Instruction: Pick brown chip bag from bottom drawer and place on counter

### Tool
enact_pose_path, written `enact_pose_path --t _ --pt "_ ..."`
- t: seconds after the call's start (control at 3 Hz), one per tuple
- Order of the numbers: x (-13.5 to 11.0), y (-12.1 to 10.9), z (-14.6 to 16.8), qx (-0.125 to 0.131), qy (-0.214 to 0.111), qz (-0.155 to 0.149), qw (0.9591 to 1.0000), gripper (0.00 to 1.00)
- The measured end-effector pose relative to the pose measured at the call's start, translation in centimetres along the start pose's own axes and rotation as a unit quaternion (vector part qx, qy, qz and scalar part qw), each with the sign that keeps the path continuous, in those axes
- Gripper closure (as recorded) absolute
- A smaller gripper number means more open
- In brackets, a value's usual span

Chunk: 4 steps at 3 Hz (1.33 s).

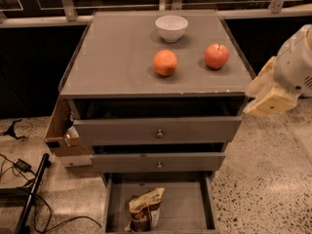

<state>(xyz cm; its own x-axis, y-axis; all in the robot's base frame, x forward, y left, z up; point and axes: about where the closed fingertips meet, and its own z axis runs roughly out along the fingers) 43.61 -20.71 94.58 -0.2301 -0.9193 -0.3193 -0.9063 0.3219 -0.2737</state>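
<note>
The brown chip bag (145,209) lay crumpled on the floor of the open bottom drawer (190,206), at the lower centre of the frame. The gripper (269,96) hung at the right edge, beside the counter's (112,57) front right corner and well apart from the bag; it was partly open, though whether it was opening, closing or still could not be told. A white bowl (171,27), an orange (165,62) and an apple (216,55) sat on the counter.
</note>
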Motion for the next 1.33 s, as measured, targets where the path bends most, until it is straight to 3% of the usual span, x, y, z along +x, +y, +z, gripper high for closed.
enact_pose_path --t 0.33,0.67,1.0,1.33 --pt "0.7 3.1 6.1 -0.025 -0.056 0.028 0.9977 0.82" --pt "0.3 7.0 14.4 -0.073 -0.120 0.052 0.9887 1.00" --pt "0.2 7.4 16.5 -0.071 -0.134 0.061 0.9866 1.00" --pt "0.2 7.3 16.5 -0.070 -0.134 0.061 0.9866 1.00"
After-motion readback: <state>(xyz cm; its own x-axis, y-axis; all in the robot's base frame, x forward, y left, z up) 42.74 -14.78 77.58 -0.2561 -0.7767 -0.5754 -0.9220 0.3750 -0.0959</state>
